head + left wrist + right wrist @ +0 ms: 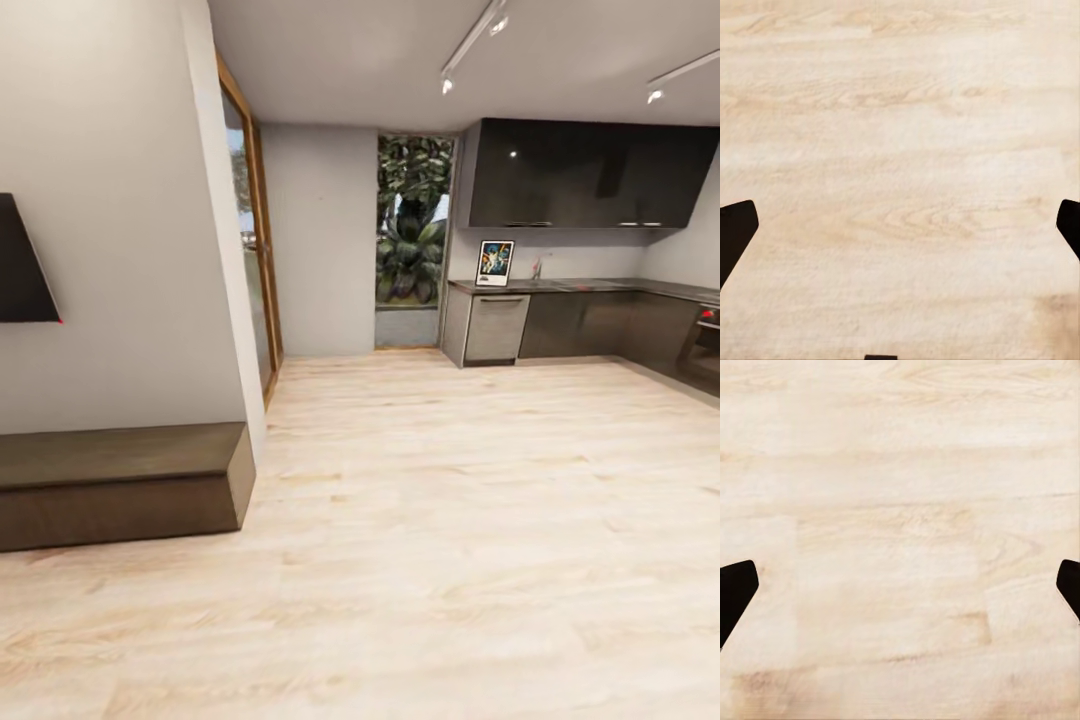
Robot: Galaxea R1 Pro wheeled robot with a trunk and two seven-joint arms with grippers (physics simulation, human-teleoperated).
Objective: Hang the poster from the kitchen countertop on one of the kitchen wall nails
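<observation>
Ahead, pale wooden floor (450, 520) stretching unobstructed toward far kitchen table (600, 285) over dark cabinets (590, 325). Low brown bench (120, 485) at near left wall. Poster (494, 263) upright on table's left end, against wall. Left hand (900, 232) and right hand (900, 592) spread wide above floor, holding nothing.

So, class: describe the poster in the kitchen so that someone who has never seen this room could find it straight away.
Look across the pale wood floor to the kitchen countertop under the dark glossy wall cabinets. At its near-left end, beside the window with the plants, the poster stands upright against the wall. It is the only small framed picture there: white border, dark blue artwork.
</observation>
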